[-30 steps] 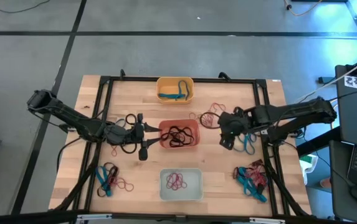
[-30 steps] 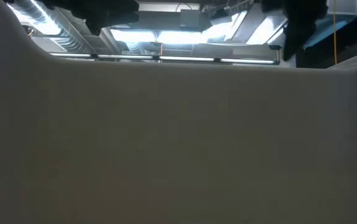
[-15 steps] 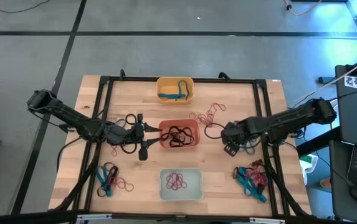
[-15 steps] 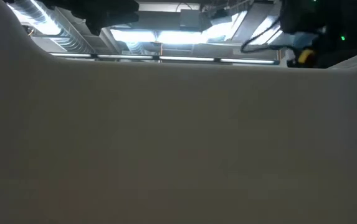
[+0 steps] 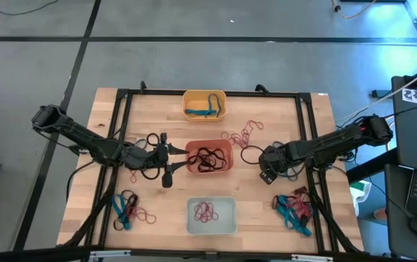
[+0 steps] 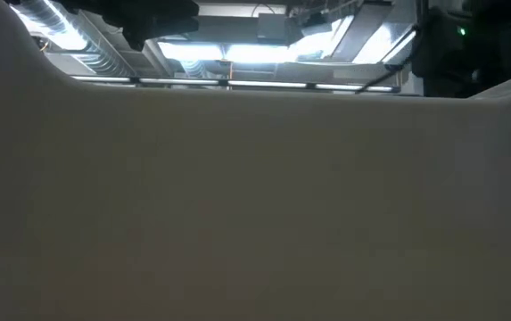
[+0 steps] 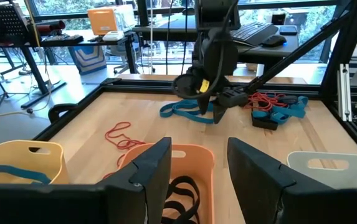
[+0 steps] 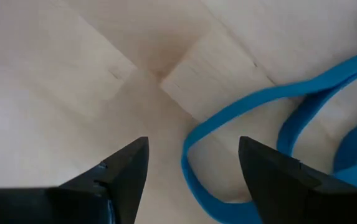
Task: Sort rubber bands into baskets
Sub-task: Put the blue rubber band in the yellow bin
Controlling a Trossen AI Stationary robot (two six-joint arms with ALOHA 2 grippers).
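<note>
Three baskets stand in a row down the middle of the table: yellow-orange (image 5: 204, 104) with blue bands, red-orange (image 5: 209, 156) with black bands (image 7: 181, 193), pale whitish (image 5: 211, 215) with red bands. My right gripper (image 8: 192, 146) points down close over the wood, open. The looped end of a blue rubber band (image 8: 228, 115) lies flat between its fingers, untouched; this band is also in the left wrist view (image 7: 184, 111). My left gripper (image 7: 197, 152) hangs open and level at the red-orange basket's left end, nothing between its fingers.
Loose red bands (image 5: 243, 135) lie right of the red-orange basket. Mixed piles lie at the near left (image 5: 128, 209) and near right (image 5: 293, 207). A black frame (image 5: 121, 109) borders the table. The low view is filled by a pale wall (image 6: 255, 205).
My right gripper has come down toward the table and a little toward its near edge, onto the blue bands right of the red-orange basket, rolling about its own axis as it sank. Its fingers stay open.
</note>
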